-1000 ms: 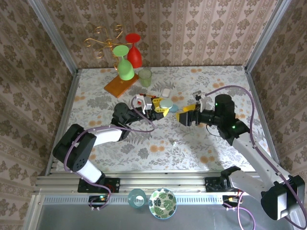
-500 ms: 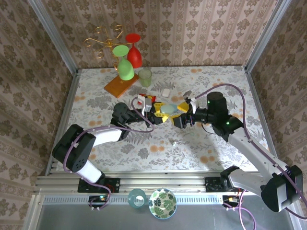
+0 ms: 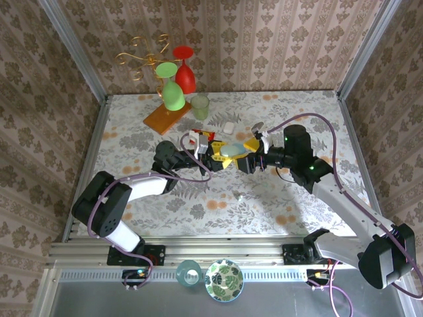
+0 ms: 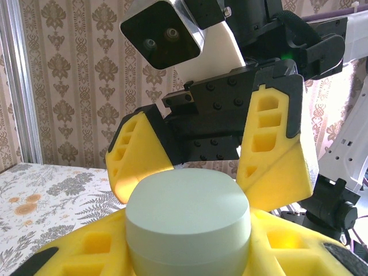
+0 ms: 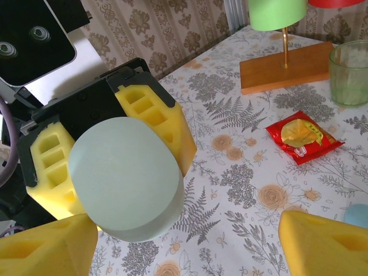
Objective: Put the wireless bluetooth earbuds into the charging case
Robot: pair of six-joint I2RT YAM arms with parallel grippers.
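Note:
The charging case (image 3: 230, 150) is a closed, pale blue oval, held well above the table with my left gripper (image 3: 221, 156) shut on its sides. The left wrist view has the case (image 4: 188, 213) up close between my left gripper's (image 4: 188, 256) yellow fingers (image 4: 75, 253). My right gripper (image 3: 246, 155) faces it, open, its fingers (image 4: 276, 144) spread wide just to the right of the case without touching it. From the right wrist, the case (image 5: 123, 175) sits ahead of my right gripper (image 5: 184, 247). A small whitish piece, perhaps an earbud (image 3: 229, 127), lies on the table behind.
A wooden-based stand (image 3: 166, 116) with green and red goblets is at the back left, beside a green glass (image 3: 199, 105). A red packet (image 5: 302, 135) lies near the grippers. A pale blue rounded thing (image 5: 356, 215) shows at the right wrist view's edge. Patterned walls close in three sides.
My right gripper has moved left, still open, until it nearly meets the case. My left gripper has held the case almost still.

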